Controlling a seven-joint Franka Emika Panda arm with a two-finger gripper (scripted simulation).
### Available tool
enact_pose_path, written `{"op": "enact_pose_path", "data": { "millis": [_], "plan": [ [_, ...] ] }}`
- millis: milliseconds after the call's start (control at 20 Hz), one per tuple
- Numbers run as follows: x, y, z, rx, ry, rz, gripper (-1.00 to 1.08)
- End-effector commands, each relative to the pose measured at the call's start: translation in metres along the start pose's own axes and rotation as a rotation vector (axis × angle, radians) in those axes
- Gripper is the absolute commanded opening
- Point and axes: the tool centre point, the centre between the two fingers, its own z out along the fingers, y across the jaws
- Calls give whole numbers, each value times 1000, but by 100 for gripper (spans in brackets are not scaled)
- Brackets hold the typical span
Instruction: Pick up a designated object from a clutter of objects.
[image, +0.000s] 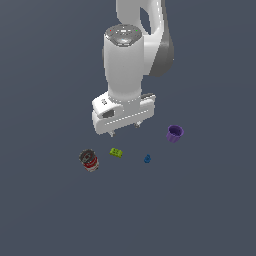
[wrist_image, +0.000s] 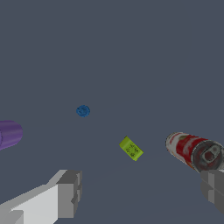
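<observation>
The brick (image: 116, 152) is lime green, the knob (image: 147, 159) blue, the cup (image: 174, 133) purple. The can (image: 89, 160) is dark with a red-and-white band. The end effector (image: 124, 130) is white with grey fingers (wrist_image: 69, 192), over a slate-grey table (image: 45, 210).

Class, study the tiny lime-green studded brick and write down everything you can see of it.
The tiny lime-green rectangular brick looks like glossy plastic, with small studs on its upper face. It lies flat on the dark grey floor, its long side set at an angle. In the exterior view it sits between the red-banded dark can and the small blue knob-shaped piece, apart from both. Nothing touches it; the open jaws hang above it.
</observation>
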Motion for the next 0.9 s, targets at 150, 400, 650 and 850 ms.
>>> {"op": "enact_pose_path", "data": {
  "millis": [150,400,650,850],
  "plan": [
    [-4,9,30,-1,-4,-129,100],
    [-9,15,56,0,-7,-246,100],
    [-16,21,82,2,-9,-363,100],
    [-22,25,103,5,-10,-457,100]
  ]
}}
